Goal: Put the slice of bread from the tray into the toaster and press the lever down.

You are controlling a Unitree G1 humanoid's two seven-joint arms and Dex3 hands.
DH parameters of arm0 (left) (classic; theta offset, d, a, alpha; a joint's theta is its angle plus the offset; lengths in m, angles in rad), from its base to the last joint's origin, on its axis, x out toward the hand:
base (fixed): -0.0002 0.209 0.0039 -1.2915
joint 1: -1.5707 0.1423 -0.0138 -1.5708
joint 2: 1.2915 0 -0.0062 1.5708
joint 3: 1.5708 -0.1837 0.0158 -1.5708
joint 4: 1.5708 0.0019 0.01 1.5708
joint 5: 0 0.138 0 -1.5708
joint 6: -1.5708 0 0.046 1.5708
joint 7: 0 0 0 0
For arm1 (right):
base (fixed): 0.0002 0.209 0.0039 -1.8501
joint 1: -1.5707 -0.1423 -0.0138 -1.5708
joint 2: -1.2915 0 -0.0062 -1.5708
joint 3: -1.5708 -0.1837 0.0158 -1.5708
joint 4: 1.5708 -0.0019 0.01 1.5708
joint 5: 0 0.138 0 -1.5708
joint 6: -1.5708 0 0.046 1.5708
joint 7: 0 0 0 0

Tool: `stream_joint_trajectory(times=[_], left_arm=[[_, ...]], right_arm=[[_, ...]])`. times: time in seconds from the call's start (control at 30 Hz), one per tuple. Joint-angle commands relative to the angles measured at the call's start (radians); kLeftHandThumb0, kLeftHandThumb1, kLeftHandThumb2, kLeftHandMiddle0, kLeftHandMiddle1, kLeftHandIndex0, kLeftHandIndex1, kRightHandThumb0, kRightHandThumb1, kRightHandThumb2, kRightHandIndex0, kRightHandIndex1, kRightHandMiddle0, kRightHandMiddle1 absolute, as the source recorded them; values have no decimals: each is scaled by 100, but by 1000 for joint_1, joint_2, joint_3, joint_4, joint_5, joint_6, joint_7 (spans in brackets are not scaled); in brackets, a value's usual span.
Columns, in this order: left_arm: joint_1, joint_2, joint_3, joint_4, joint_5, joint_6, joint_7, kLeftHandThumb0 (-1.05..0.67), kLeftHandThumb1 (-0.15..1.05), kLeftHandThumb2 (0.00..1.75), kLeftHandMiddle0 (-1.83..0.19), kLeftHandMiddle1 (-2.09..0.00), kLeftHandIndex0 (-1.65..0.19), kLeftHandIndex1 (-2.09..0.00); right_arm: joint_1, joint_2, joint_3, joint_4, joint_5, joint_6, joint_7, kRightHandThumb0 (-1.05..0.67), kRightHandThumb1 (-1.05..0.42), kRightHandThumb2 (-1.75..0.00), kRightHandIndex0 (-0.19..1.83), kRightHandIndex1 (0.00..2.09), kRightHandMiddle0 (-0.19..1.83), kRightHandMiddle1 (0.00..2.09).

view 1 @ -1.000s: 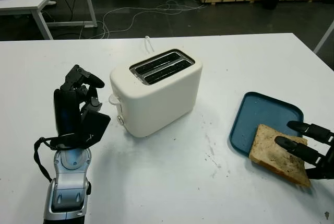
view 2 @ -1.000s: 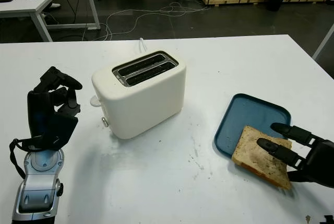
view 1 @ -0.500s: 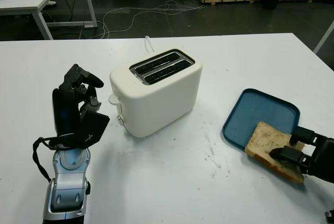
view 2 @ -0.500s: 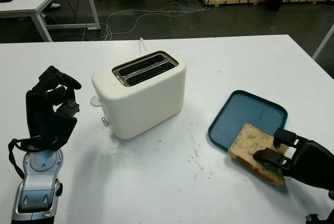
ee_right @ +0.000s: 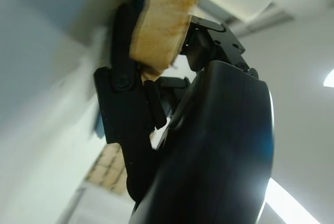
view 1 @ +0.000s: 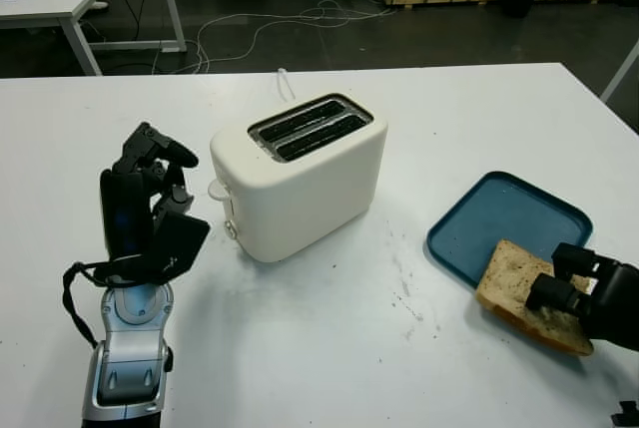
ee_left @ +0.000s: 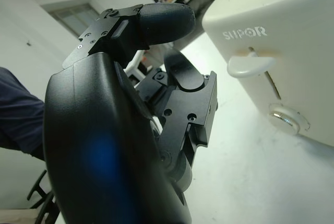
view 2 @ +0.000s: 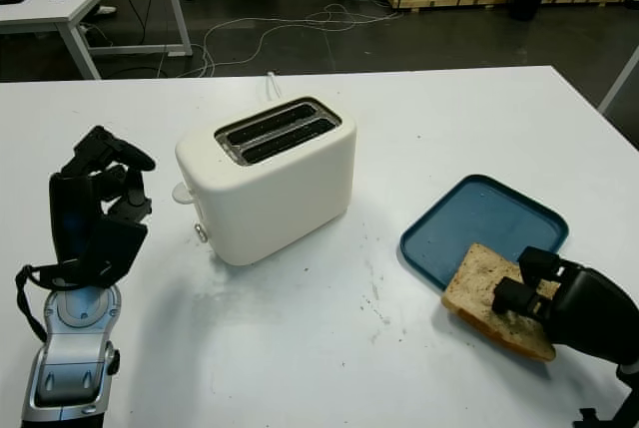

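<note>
Right hand (view 2: 559,298) now curled round near edge of slice of bread (view 2: 489,293), fingers (view 1: 559,293) on top face, another digit under it per right wrist view, so pinching the slice; a second ago lay flat over it, uncurled. Bread barely moved: still half off tray (view 1: 499,223), one corner overlapping tray's near rim, rest over bare surface (view 1: 349,348), clear of tray's middle. Tray itself nudged and turned a bit during the closing, its far corner swung right. Grasp looks made but lift not begun; cannot tell if slice is clear of surface yet. Meaning: pick-up step nearly done, next call is raise, carry left to toaster (view 1: 300,174), stand slice on edge over one of the two open slots (view 1: 310,129). Risk judged: grip sits at one edge only, soft slice may droop or tear on lift. Left hand (view 1: 150,189) unchanged, raised upright just beside toaster's lever (ee_left: 250,63) side, fingers curled, holding nothing; lever up, unpressed.
</note>
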Motion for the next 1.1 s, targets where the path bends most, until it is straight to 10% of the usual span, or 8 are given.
stream_joint_trajectory(times=[0.0,0.77,1.07], left_arm=[[-12,0,-5,5,8,-6,4,7,92,78,-101,-175,-56,-175],[-11,0,-8,1,26,11,17,6,92,76,-99,-175,-54,-175],[-18,-4,-18,7,35,6,23,7,92,77,-100,-175,-54,-175]], right_arm=[[12,-8,-65,-53,90,-50,98,-38,-92,-49,85,175,39,175],[158,104,-581,-447,635,-63,934,-43,-92,-51,86,175,50,175],[40,116,-705,-716,1139,253,1507,-44,-92,-54,82,175,46,175]])
